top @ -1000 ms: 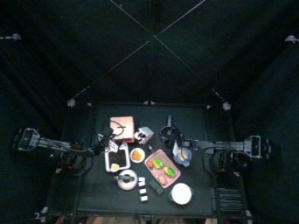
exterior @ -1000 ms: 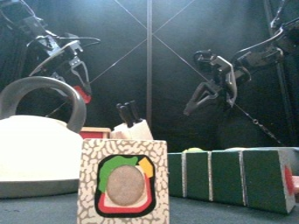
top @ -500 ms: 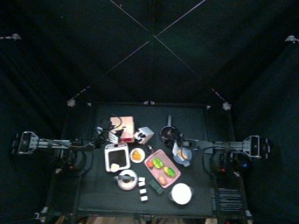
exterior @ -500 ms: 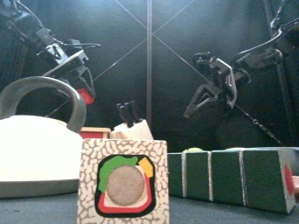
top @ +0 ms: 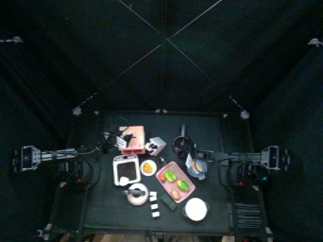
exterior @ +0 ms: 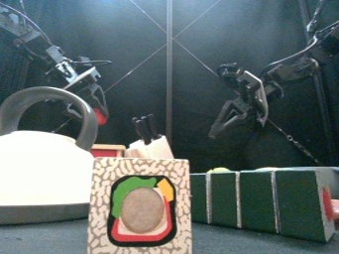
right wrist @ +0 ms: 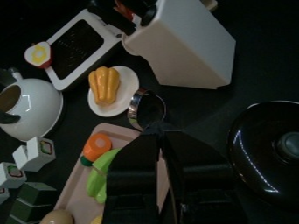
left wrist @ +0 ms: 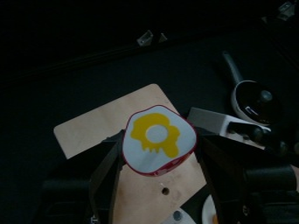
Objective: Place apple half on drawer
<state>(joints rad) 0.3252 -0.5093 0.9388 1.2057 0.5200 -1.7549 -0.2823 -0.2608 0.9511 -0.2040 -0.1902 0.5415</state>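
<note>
One step remains: the left tool (left wrist: 156,162) grips the apple half (left wrist: 158,142) above the drawer (left wrist: 122,122), not yet released. The right tool (right wrist: 160,144) hangs closed and empty.

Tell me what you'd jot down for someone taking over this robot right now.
Left gripper: fingers shut on the apple half, pale face toward the wrist camera.
Right gripper: fingers shut, holding nothing, hanging by the black pan on the table's right side.
Drawer: directly under the apple half; in the front view the half looks held above it, not resting on it.
Done: apple half picked up and brought over the drawer.
Left: lower it onto the flat top, open the fingers, pull the arm away.
</note>
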